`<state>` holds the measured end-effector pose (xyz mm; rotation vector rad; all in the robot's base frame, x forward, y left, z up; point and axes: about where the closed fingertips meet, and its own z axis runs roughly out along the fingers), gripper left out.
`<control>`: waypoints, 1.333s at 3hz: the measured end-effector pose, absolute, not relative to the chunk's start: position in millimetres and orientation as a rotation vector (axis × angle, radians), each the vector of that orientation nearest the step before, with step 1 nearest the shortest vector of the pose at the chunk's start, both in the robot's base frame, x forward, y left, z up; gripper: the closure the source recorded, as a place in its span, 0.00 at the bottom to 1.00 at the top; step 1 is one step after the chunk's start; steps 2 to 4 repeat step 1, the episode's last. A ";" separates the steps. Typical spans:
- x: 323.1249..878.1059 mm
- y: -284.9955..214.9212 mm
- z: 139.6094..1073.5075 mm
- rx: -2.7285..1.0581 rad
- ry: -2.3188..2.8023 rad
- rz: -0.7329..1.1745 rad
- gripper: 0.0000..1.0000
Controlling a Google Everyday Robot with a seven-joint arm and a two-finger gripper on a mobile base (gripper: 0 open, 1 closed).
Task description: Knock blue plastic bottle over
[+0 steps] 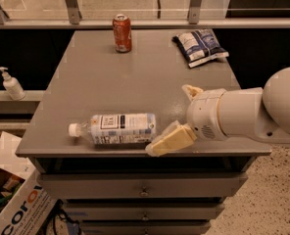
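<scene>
Hovering at the front edge of the grey table (135, 77), the gripper (167, 140) sits just beside the base end of the blue plastic bottle (120, 129); it is open, but whether it is touching the bottle cannot be told. The bottle lies on its side near that edge, white cap pointing left, so the knock looks done, and the sound move is to draw away rightward without rolling it off. Farther back stand a red soda can (122, 33) and a snack bag (200, 45); a pump bottle (11, 84) and a cardboard box (12, 204) sit left.
</scene>
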<state>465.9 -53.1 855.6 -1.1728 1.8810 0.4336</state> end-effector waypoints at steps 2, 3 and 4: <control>465.9 -53.2 855.8 -1.173 1.881 0.433 0.00; 465.9 -53.2 855.8 -1.173 1.881 0.433 0.00; 465.9 -53.2 855.8 -1.173 1.881 0.433 0.00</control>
